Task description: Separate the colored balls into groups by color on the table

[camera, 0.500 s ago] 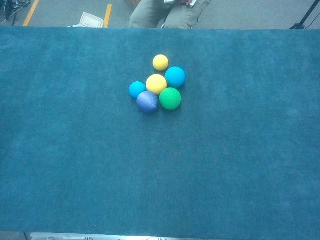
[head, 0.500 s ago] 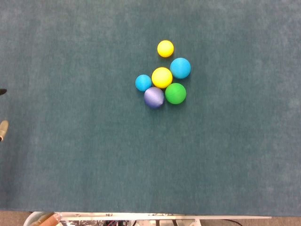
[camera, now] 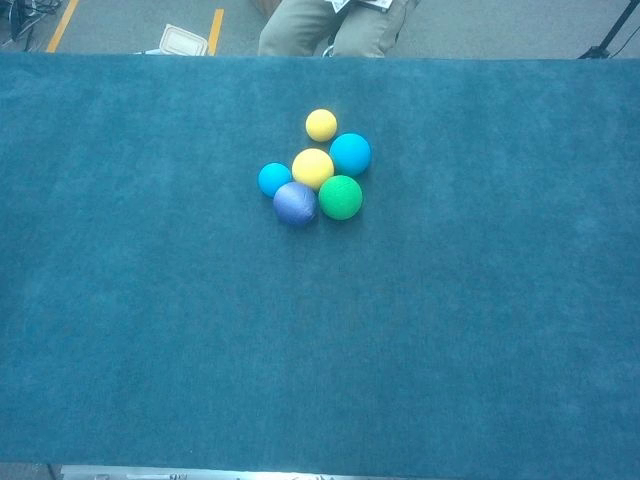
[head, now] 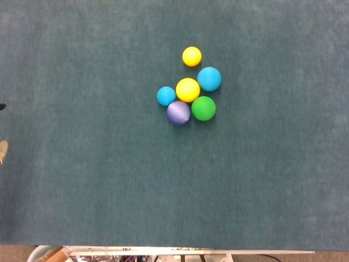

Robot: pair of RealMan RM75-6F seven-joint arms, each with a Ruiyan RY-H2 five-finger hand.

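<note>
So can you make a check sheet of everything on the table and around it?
Surface: teal felt table, bare apart from the balls.
Job's things: six balls bunched mid-table, unsorted: small yellow ball, big yellow ball, big blue ball, small blue ball, purple ball, green ball.
Clutter: nothing seen.
Hands: only a sliver at the head view's left edge; the right is out of view.
Cables: black ones on the floor beyond the table, at the chest view's top-left corner.
Surroundings: seated person, white container on floor.

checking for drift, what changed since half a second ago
The sliver of the left hand at the head view's left edge slid slightly further out of frame, and the seated person's papers moved. The six balls stayed put: two yellow, two blue, purple ball and green ball, all clustered.
</note>
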